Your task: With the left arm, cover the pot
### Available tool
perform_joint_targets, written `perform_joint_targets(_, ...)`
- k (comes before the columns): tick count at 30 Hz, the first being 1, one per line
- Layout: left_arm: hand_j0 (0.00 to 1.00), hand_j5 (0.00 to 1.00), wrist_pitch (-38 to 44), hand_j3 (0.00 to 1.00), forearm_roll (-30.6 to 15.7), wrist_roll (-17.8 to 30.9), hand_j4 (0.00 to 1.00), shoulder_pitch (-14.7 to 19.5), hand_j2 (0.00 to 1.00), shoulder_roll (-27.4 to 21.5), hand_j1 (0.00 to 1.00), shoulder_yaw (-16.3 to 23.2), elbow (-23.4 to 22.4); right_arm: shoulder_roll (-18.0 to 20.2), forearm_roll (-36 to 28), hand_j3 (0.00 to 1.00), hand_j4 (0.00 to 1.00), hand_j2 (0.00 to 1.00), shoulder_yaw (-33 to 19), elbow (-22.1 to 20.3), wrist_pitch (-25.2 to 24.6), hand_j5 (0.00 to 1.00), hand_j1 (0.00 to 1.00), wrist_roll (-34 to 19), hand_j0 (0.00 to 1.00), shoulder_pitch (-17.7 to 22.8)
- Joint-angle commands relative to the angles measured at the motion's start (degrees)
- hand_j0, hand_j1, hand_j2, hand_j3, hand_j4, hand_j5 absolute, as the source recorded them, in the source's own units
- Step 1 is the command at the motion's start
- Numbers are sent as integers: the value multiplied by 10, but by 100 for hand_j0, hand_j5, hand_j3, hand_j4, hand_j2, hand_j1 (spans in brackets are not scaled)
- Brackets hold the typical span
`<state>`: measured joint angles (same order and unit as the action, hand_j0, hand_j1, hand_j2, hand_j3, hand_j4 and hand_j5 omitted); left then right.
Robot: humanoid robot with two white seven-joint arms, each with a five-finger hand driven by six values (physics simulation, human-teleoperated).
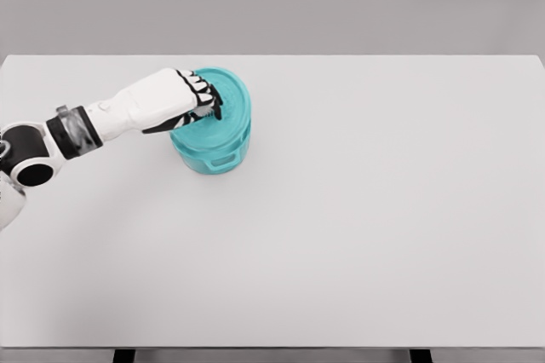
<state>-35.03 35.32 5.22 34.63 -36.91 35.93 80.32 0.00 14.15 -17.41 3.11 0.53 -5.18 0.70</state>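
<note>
Fingers (207, 97) first: the white left hand (189, 97) with its black-jointed digits is curling over the middle of the round teal lid (228, 103), and it is gripping something at the lid's centre, most likely a knob, though the fingers are hiding it, so the exact hold is hard to read. Thumb is lying low along the left side, digits are closing in narrow rather than spreading wide. Behind the hand, the white forearm (128, 112) is stretching back toward the lower left, passing through a black and grey wrist cuff (72, 133) and ending at a dark elbow joint (30, 163) near the picture's left edge.

Now the lid itself: it is sitting tilted, its right rim raised and its disc leaning toward the hand, and it is touching the top of the teal cylindrical pot (213, 152) rather than lying flat and square on it. The pot is standing upright, a small loop handle (223, 160) showing on its front wall, low under the rim.

All of this is happening on the wide white table (358, 227), with the pot standing in the left half, toward the far edge. Grey wall (341, 1) is filling the background beyond the tabletop.
</note>
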Motion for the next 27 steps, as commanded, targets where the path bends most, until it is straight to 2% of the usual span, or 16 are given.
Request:
perform_joint_targets(1, 49, 49, 0, 49, -1, 0, 49, 0, 49, 4, 49, 5, -2, 0, 0, 100, 100, 100, 0, 1, 0, 100, 100, 0, 100, 0)
perform_joint_targets(8, 49, 49, 0, 49, 8, 0, 49, -1, 49, 14, 49, 5, -24, 0, 0, 100, 100, 100, 0, 1, 0, 100, 100, 0, 100, 0)
perform_joint_targets(17, 49, 49, 0, 49, 11, 0, 49, -4, 49, 14, 49, 5, -25, 0, 0, 100, 100, 100, 0, 1, 0, 100, 100, 0, 100, 0)
perform_joint_targets(27, 56, 56, 0, 56, 11, 0, 56, -6, 56, 14, 56, 5, -25, 0, 0, 100, 100, 100, 0, 0, 0, 100, 100, 0, 100, 0)
